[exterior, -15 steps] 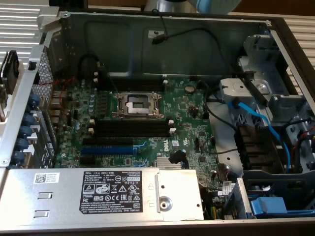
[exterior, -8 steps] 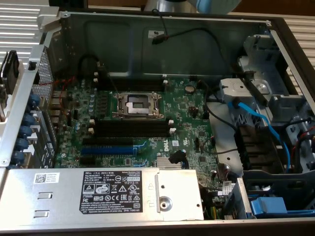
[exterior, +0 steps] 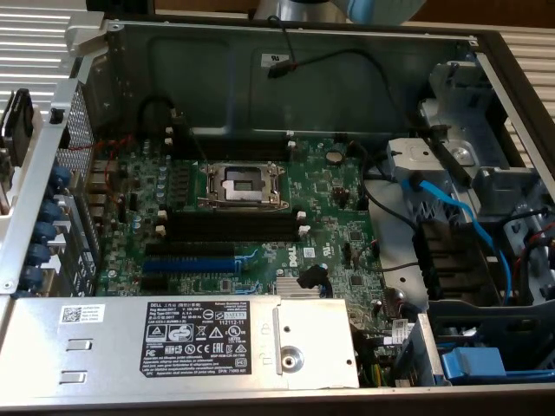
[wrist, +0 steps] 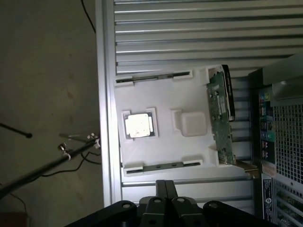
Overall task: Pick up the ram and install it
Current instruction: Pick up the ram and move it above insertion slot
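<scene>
We see the ram [wrist: 163, 166], a long, thin, dark-green memory stick. It sits, as it seems on its edge, in a groove of the white moulded plastic tray [wrist: 180, 94], at the tray's side nearest to the gripper. A second stick of the same kind [wrist: 154, 77] sits in the groove at the far side. We judge that the grooves keep each stick straight and its long edge free, so that fingers can close on it from above. Between the two sticks a square silver processor chip [wrist: 137, 125] rests in its own pocket, and a larger green circuit card [wrist: 220, 118] stands at one end of the tray. The black two-finger gripper [wrist: 165, 184] hangs over the tray's near rim and looks down on it. Its fingers are pressed together, hold nothing and are apart from the ram. In the exterior view the open grey metal computer case [exterior: 347, 87] holds the green motherboard [exterior: 329, 199]. The long black memory slots with white end clips [exterior: 230, 227] lie empty at six o'clock from the silver processor socket [exterior: 241, 185], so the ram is not yet installed. The arm's pale-blue joint [exterior: 373, 9] shows at twelve o'clock, beyond the case's far wall.
</scene>
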Robot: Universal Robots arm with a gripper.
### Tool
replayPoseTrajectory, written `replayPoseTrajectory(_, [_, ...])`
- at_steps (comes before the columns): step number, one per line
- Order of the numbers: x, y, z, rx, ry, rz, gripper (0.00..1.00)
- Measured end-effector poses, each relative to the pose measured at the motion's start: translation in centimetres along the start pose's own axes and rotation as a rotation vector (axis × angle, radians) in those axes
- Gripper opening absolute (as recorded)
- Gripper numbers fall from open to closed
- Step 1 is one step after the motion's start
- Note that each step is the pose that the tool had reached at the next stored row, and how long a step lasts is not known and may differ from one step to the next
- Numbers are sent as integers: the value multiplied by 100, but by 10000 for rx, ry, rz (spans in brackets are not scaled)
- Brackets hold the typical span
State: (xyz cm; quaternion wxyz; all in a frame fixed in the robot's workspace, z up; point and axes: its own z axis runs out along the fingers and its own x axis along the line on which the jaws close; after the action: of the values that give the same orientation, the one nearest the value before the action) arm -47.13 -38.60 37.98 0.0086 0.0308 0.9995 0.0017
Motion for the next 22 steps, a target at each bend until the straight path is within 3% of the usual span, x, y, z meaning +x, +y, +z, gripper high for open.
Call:
replayPoseTrajectory(3, [14, -1, 107, 1, -4, -1, 10])
replayPoseTrajectory(22, [19, -18, 454, 1, 1, 0, 10])
